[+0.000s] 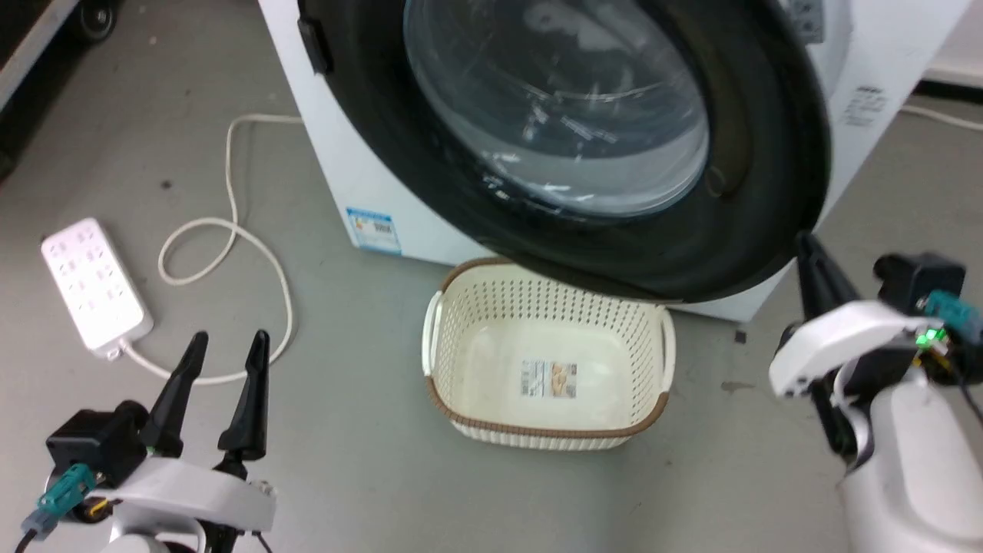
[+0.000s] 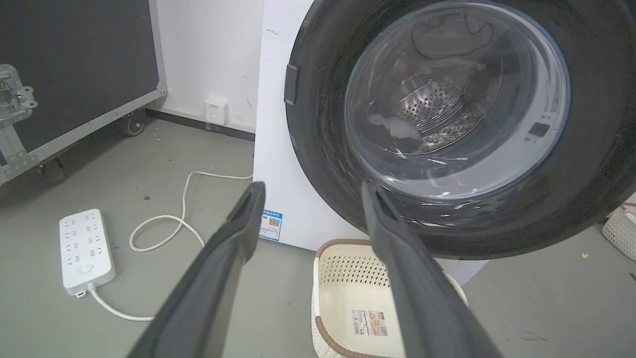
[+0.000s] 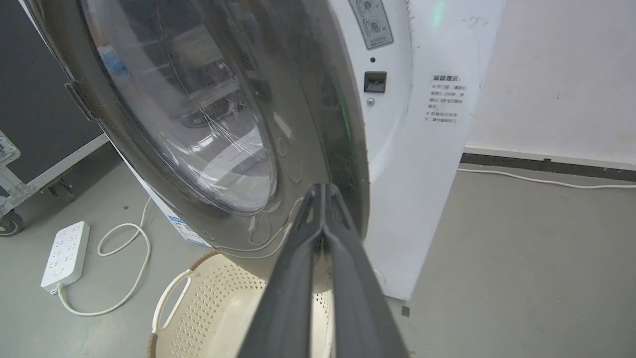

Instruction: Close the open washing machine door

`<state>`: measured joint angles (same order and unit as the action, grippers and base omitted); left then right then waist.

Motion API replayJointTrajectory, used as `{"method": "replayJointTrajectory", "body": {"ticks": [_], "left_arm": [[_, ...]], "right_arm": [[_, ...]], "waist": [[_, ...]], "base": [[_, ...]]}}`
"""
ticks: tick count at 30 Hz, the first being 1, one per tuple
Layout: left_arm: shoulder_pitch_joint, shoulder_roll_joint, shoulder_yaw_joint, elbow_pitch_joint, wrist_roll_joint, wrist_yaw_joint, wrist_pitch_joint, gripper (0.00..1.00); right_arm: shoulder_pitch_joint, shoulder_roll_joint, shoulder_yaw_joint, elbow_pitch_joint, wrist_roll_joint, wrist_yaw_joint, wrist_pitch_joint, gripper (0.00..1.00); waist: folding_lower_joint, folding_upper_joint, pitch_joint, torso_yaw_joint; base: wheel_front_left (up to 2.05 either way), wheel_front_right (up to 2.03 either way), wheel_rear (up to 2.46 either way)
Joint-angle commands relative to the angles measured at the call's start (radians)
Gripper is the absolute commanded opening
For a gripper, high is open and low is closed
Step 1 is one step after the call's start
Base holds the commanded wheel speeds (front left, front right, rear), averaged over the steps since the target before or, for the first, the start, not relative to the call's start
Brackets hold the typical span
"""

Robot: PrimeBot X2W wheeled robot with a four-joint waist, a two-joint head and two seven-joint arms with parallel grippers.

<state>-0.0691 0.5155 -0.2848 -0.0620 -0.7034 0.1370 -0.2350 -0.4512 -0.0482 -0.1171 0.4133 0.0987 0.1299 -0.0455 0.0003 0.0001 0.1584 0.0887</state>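
I read the washing machine door (image 1: 768,153) as mostly swung in but ajar on its right latch side, off the washing machine (image 1: 345,177); right gripper (image 3: 323,188) clenched empty at its rim, left gripper (image 1: 230,338) released, idle near-left.

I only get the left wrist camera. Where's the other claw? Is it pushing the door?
Observer: The right claw is shut. Its tips are at the edge of the black rim on the washing machine door. I can't tell if they touch.
Operator: Is the door closed all the way?
Observer: No. The right wrist view shows a gap there, and the latch slot on the front of the washing machine is uncovered.
Operator: What's past that side?
Observer: A white cable lies on the floor along the wall.
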Motion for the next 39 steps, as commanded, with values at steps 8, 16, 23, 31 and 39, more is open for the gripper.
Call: {"method": "replayJointTrajectory", "body": {"ticks": [8, 16, 23, 31, 39], "left_arm": [[-0.074, -0.012, -0.013, 0.015, 0.016, -0.031, -0.011, 1.0], [-0.124, -0.014, -0.017, 0.031, 0.021, -0.058, -0.014, 1.0], [-0.141, -0.02, -0.015, 0.042, 0.019, -0.074, -0.018, 1.0], [-0.15, -0.024, -0.002, 0.056, 0.022, -0.087, -0.022, 1.0], [-0.157, -0.032, 0.009, 0.062, 0.032, -0.092, -0.024, 1.0]], "right_arm": [[-0.175, -0.002, -0.102, 0.109, -0.094, 0.001, -0.031, 0.0], [-0.333, -0.002, -0.201, 0.17, -0.222, 0.001, -0.026, 0.0], [-0.418, -0.002, -0.27, 0.176, -0.315, 0.001, -0.009, 0.0], [-0.484, -0.002, -0.308, 0.17, -0.39, 0.001, 0.001, 0.0], [-0.529, -0.002, -0.343, 0.164, -0.413, 0.001, 0.009, 0.0]], "waist": [[-0.0003, -0.0001, 0.09, 0.028], [-0.0003, -0.0001, 0.159, 0.039], [-0.0003, -0.0001, 0.198, 0.052], [-0.0003, -0.0001, 0.231, 0.059], [-0.0003, -0.0001, 0.246, 0.056]], "base": [[0.0, 0.0, 0.0], [0.0, 0.0, 0.0], [0.0, 0.0, 0.0], [0.0, 0.0, 0.0], [0.0, 0.0, 0.0]]}}
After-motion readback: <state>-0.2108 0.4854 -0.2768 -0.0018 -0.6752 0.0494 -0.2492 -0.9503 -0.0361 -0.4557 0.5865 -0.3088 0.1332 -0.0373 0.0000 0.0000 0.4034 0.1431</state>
